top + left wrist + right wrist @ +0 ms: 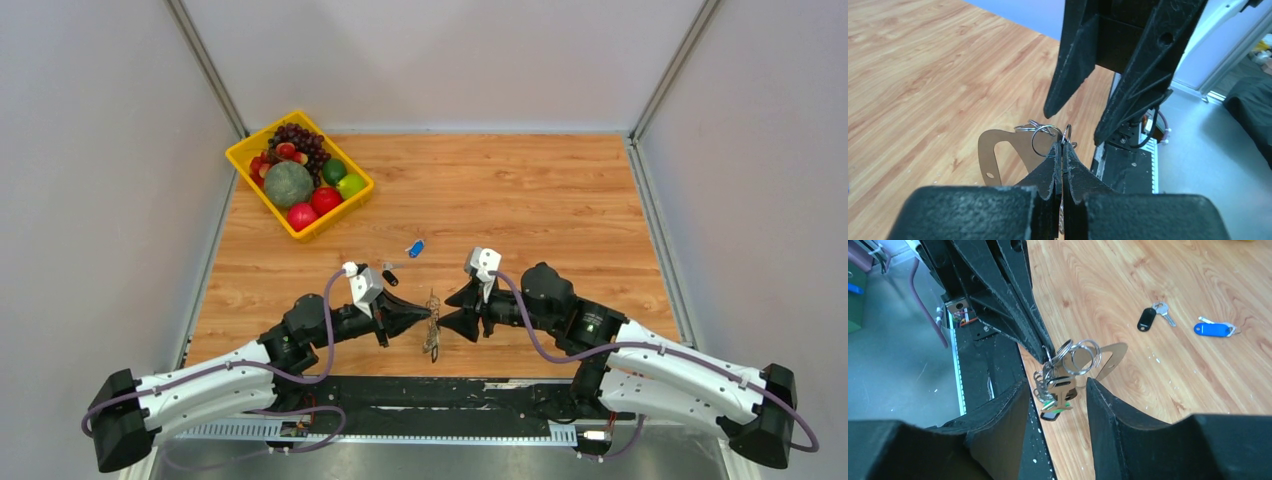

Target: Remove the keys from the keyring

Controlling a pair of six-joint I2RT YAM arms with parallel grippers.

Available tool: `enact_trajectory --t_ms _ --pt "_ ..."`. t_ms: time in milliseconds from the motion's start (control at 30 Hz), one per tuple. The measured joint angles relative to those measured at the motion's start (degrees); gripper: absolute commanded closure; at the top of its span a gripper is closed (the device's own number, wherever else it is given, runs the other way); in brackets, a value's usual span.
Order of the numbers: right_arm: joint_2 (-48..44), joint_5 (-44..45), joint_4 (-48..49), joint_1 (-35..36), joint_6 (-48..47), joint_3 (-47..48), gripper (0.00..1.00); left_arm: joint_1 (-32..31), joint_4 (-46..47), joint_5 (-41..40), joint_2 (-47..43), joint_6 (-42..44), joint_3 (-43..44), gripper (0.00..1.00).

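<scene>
My left gripper (428,317) is shut on the keyring (1044,140) and holds it high above the table near the front edge; its tips also show in its wrist view (1062,146). The keys (1057,392) hang in a bunch below the keyring (1082,358), with green and black tags at the bottom; the bunch also shows in the top view (433,338). My right gripper (447,311) is open and faces the left one. Its fingers (1008,412) stand either side of the hanging bunch without touching it. A flat metal plate (1110,357) sticks out from the rings.
A loose key with a black tag (1148,318) and one with a blue tag (1214,329) lie on the wood beyond the grippers, also seen from above (389,276) (415,248). A yellow basket (240,156) of fruit stands at the back left. The black base rail (450,395) runs just in front of the bunch.
</scene>
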Motion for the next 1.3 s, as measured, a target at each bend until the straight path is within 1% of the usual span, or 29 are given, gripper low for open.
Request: enact_trajectory --t_ms 133,267,367,500,733,900,1133,1300 --pt "-0.9 -0.6 2.6 0.0 -0.1 -1.1 0.50 0.0 0.3 2.4 0.1 -0.6 0.7 1.00" --pt "-2.3 -1.7 3.5 0.0 -0.1 -2.6 0.47 0.0 1.5 4.8 0.2 -1.2 1.7 1.00" --pt "-4.8 -2.4 3.6 0.0 -0.1 -3.9 0.42 0.0 1.6 5.8 0.1 -1.3 2.4 1.00" --pt "-9.0 -3.5 4.0 0.0 0.2 -6.0 0.41 0.0 0.5 7.0 0.1 -1.0 4.3 1.00" --pt "-10.8 -6.4 6.3 0.0 1.0 -7.8 0.43 0.0 -0.9 10.3 0.3 -0.3 7.3 1.00" --pt "-12.3 -8.0 9.3 0.0 1.6 -9.7 0.48 0.0 -1.6 13.9 1.8 0.1 9.2 1.00" --pt "-12.8 -11.5 13.4 0.0 3.0 -10.4 0.57 0.0 -1.8 16.4 2.8 0.2 9.6 1.00" --pt "-12.3 -14.5 15.5 0.0 4.0 -10.4 0.58 0.0 -1.8 16.5 2.8 0.2 9.6 1.00"
